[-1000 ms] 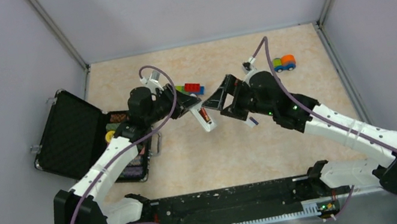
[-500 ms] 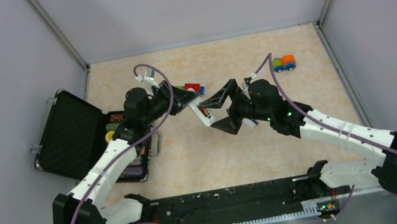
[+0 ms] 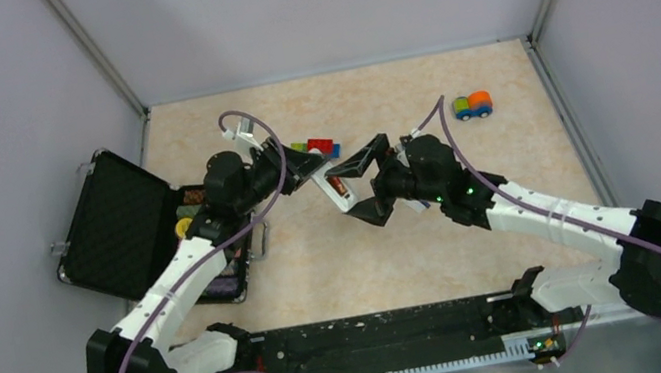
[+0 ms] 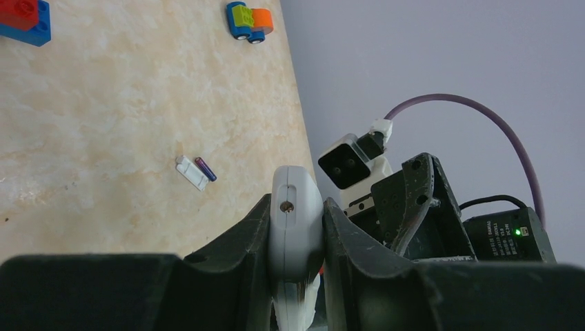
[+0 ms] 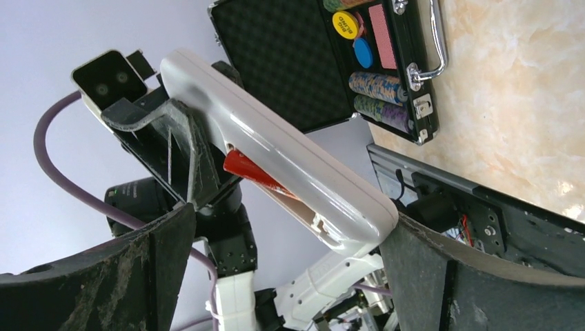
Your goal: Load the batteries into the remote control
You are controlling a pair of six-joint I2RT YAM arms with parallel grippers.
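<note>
The left gripper (image 4: 295,207) is clenched on the slim white rectangular remote control (image 5: 276,155), holding it off the beige marbled table (image 3: 419,253) with its open back compartment turned toward the right arm. A red-orange cylindrical battery (image 5: 250,170) sits in that compartment. The right gripper (image 3: 367,183) is spread wide and holds nothing, with one finger on either side of the remote's free end. The dark blue-purple cylindrical battery (image 4: 205,168) lies on the table just beside the small white back cover (image 4: 191,172). Well apart from them stand a multicoloured toy brick car (image 4: 250,19) and an open black case of poker chips (image 5: 290,62).
</note>
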